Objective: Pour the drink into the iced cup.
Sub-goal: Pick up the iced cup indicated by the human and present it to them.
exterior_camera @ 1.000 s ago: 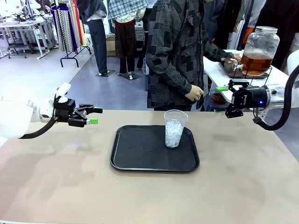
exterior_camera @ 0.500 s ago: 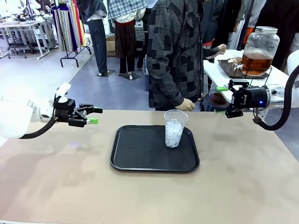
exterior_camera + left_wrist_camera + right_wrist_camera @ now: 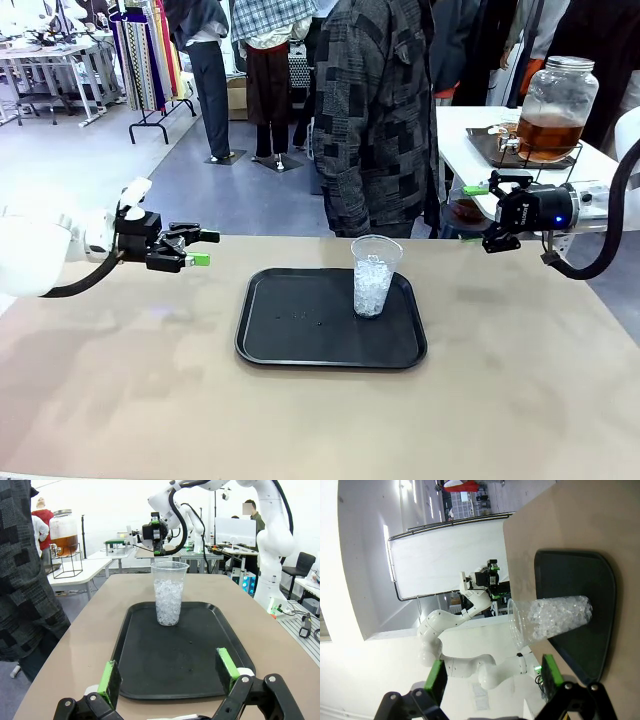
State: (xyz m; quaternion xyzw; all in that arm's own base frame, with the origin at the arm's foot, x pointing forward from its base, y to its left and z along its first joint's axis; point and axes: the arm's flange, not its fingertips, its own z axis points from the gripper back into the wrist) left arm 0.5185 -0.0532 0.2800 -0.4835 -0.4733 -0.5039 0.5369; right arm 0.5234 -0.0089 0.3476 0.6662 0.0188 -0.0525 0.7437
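Clear plastic ice-filled cup on black tray looked light, crushable (grip low); left fingers, right fingers stood spread.

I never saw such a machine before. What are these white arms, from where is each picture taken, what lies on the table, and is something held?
These are two robot arms, each ending in a two-finger gripper. The front picture comes from a fixed camera between them, looking across the table at a person; the left gripper is at picture left, the right gripper at picture right. The other pictures come from cameras on the wrists, looking along each gripper's green-padded fingers; the right one is rolled sideways. On the table lies a black tray, and on it stands a cup of ice. Both grippers are open and hold nothing. The drink, brown liquid in a glass jar, stands farther back on a side table.
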